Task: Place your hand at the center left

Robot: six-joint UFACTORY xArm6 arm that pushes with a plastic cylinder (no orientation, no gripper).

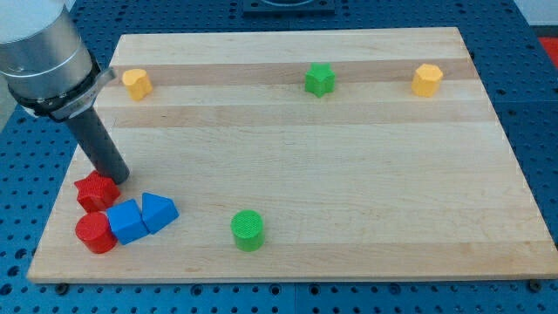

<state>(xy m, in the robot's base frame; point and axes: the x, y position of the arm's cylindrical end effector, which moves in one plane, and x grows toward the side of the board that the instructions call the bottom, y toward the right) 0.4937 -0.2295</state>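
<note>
My tip [117, 177] rests on the wooden board [349, 157] near its left edge, about mid-height. It sits just above and to the right of a red star block [95, 192], touching or almost touching it. Below that lie a red cylinder [93, 233], a blue cube [127, 221] and a blue triangular block [159, 211], clustered at the view's bottom left. The rod rises up and to the left into the grey arm body [44, 52].
A yellow heart-shaped block [137, 83] sits at the top left, a green star [320, 79] at the top middle, a yellow hexagonal block [426, 79] at the top right. A green cylinder [248, 229] stands at the bottom middle.
</note>
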